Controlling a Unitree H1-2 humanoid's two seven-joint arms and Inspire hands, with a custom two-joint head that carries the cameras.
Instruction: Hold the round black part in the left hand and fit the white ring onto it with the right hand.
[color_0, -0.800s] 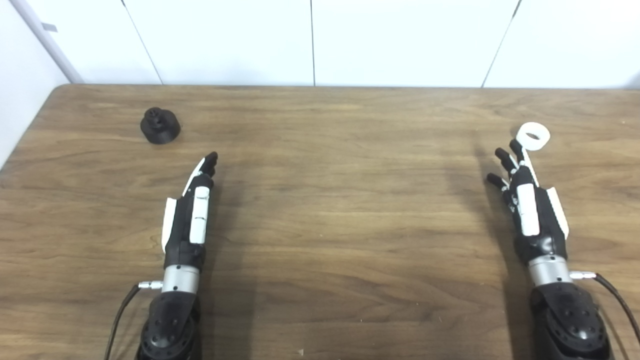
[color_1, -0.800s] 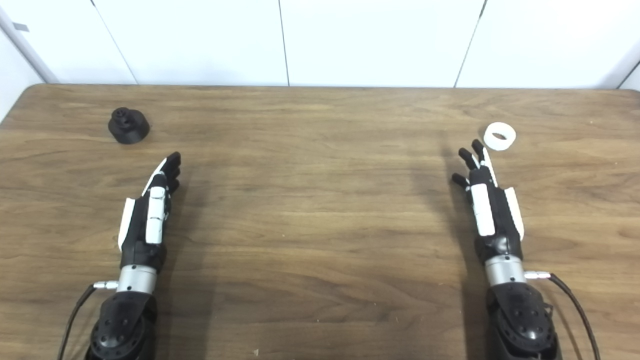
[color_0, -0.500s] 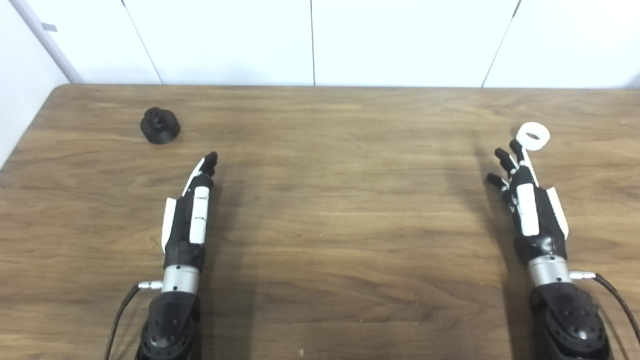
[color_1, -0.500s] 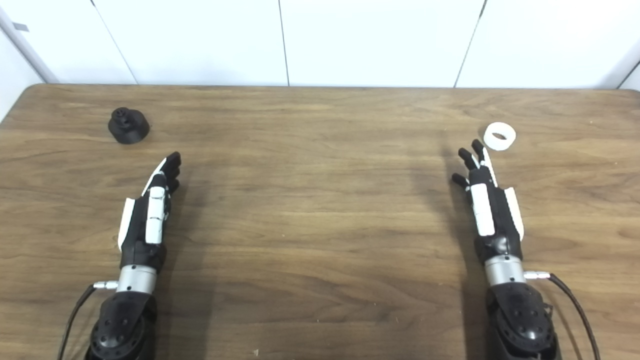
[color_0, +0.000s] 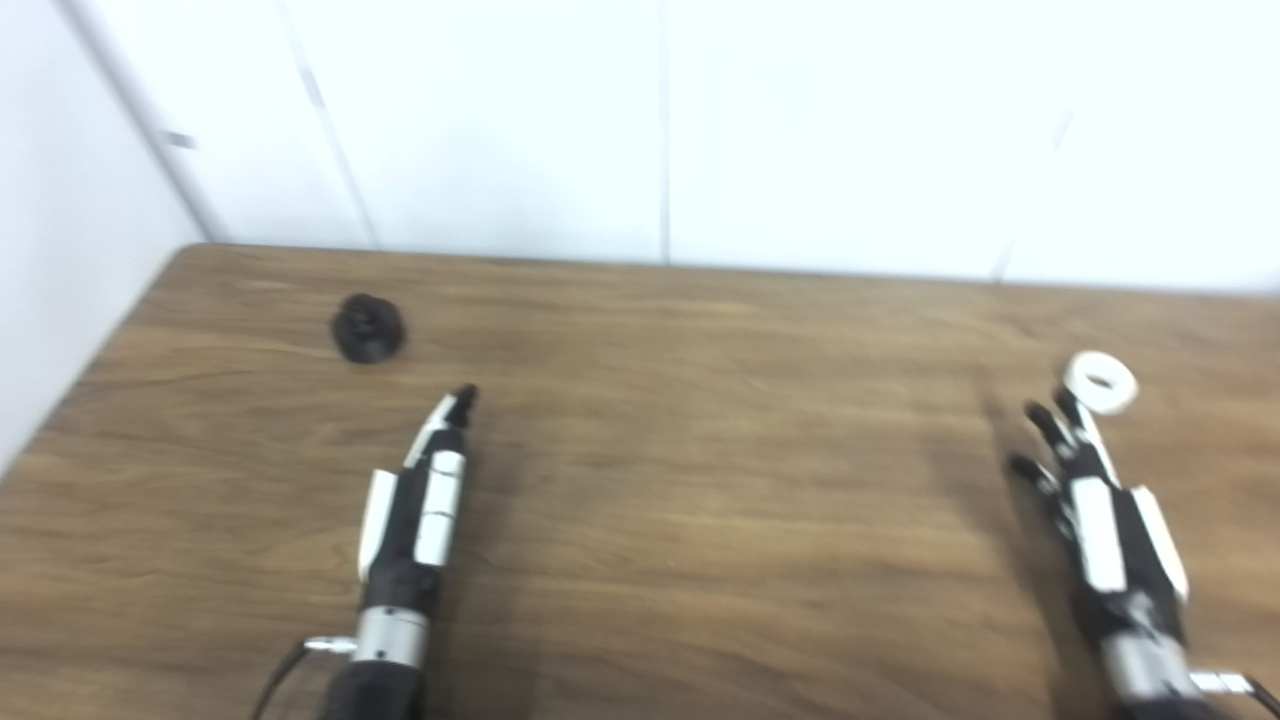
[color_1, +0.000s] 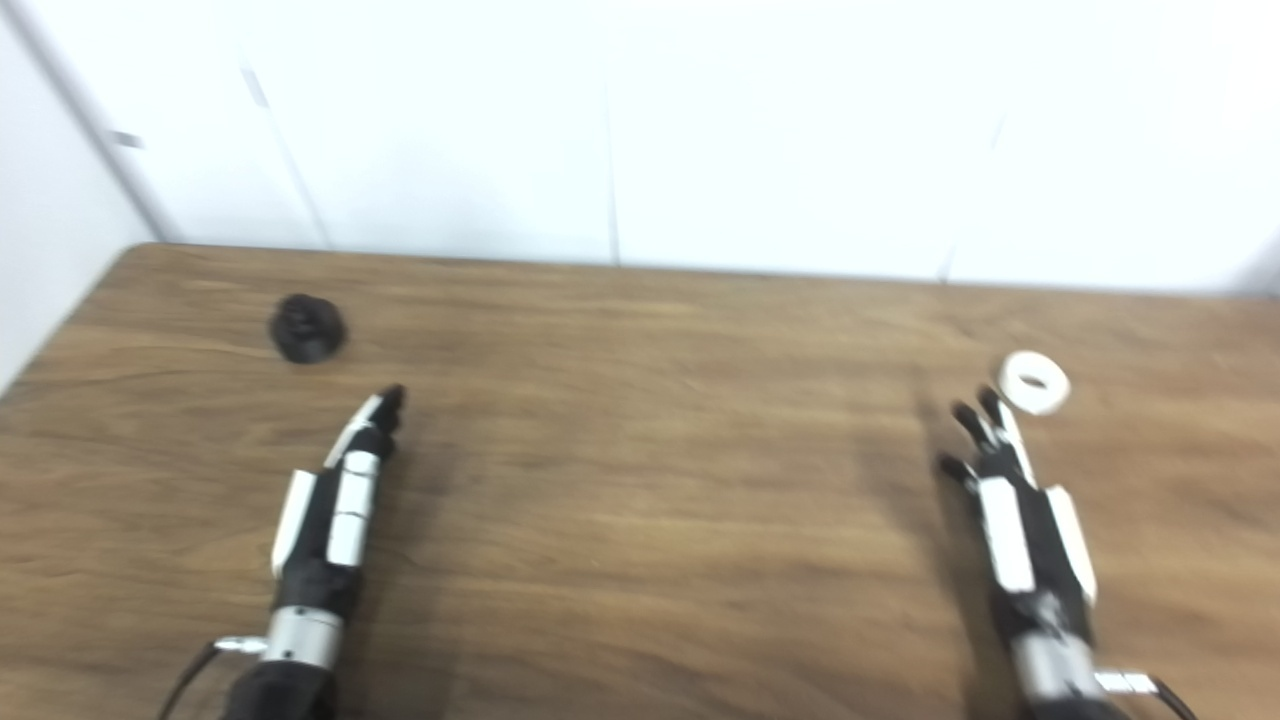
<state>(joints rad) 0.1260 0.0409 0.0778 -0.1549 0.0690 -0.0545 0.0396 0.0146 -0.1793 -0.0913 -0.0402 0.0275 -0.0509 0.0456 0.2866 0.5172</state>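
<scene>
Two pickups are pending, and each turns on where the part lies from its own hand; the round black part (color_0: 368, 327) sits on the counter (color_0: 700, 480) at the far left, beyond the left hand (color_0: 420, 500) and a little to its left, with bare wood between the fingertips and the part; the white ring (color_0: 1100, 382) lies flat at the far right, hole upward, just beyond the fingertips of the right hand (color_0: 1095, 505) and slightly to their right; in the left eye view it seems to touch them, while the right eye view shows a thin gap, so contact cannot be settled; both pictures are blurred

Each part is plainly nearer its own hand, so neither arm need cross; both parts are round, so no long axis dictates the approach

Left hand: stretched flat and edge-on, fingers pressed together and pointing far and slightly right, holding nothing; its line passes to the right of the black part, so I judge it needs to swing left as well as reach forward; right hand: low over the counter, fingers spread and extended far, empty; a short advance should bring the ring within its grasp

Neither part is yet lifted, so the fitting step lies well ahead
</scene>
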